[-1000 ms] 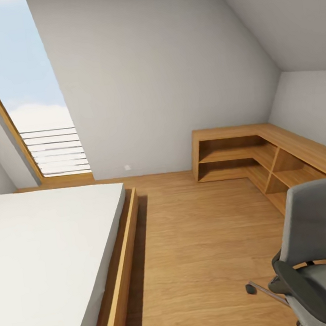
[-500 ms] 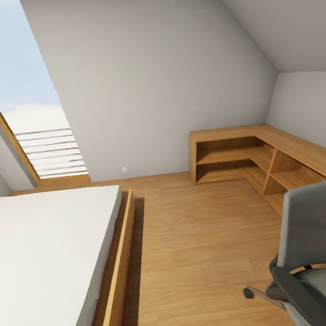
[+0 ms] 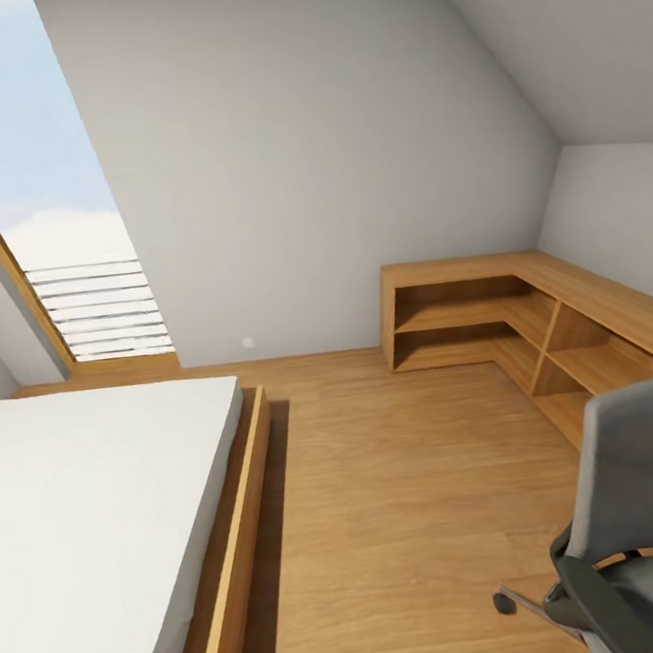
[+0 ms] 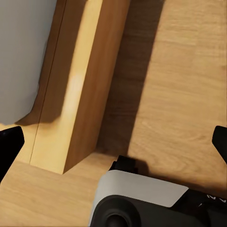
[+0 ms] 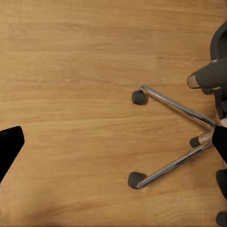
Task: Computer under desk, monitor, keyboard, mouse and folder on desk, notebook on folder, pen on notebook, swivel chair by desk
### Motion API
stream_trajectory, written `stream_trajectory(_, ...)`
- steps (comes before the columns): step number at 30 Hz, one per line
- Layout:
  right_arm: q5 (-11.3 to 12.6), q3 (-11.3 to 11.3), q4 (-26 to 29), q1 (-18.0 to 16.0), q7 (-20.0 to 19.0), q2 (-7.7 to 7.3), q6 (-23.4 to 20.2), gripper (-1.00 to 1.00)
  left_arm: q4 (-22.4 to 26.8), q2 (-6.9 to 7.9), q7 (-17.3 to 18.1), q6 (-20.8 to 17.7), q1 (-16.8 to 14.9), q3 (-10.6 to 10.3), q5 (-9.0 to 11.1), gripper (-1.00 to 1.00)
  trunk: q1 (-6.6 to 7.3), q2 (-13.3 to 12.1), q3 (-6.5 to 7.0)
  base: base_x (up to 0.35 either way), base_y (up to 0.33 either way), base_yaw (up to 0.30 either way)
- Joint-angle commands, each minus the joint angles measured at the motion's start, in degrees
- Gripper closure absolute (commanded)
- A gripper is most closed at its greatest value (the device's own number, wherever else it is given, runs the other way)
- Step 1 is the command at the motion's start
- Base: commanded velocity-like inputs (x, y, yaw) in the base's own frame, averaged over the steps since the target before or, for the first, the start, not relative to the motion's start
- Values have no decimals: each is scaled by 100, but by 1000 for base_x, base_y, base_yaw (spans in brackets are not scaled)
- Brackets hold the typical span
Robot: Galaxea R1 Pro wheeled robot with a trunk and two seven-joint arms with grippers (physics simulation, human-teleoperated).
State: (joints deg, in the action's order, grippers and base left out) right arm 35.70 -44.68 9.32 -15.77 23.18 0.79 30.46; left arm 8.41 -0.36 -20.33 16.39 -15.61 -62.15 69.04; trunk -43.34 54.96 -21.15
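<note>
Attic bedroom, wood floor (image 3: pixel 403 479) | swivel chair (image 3: pixel 636 495) at 4 o'clock, view shifted slightly: robot en route | both end effectors wide, empty.

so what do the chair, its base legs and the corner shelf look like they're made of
The swivel chair has a grey, matte back that looks like fabric upholstery, with black, plastic-looking armrests. Its base legs are shiny and silvery, likely chromed metal. The corner shelf looks like warm, satin-finished wood with visible grain.

Both arms point downward. The left gripper (image 4: pixel 113 142) has its black fingertips (image 4: pixel 9 146) spread wide apart; the right gripper (image 5: pixel 113 142) likewise gapes, fingertips (image 5: pixel 10 144) far apart, holding nothing.
</note>
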Motion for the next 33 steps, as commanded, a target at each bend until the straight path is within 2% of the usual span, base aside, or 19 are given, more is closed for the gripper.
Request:
stream_trajectory(1,33,-49,0,-5,32,0,13,-100,6,1,-32,16,-4,-48,40,-100,-1,4,-6,52,0,0)
stream_trajectory(16,33,-49,0,-5,29,0,13,-100,4,1,-32,15,-4,-46,40,-100,-1,4,-6,45,0,0)
stream_trajectory(33,33,-49,-4,-5,29,0,13,-100,3,3,-33,14,-4,-43,40,-100,-1,4,-6,287,0,0)
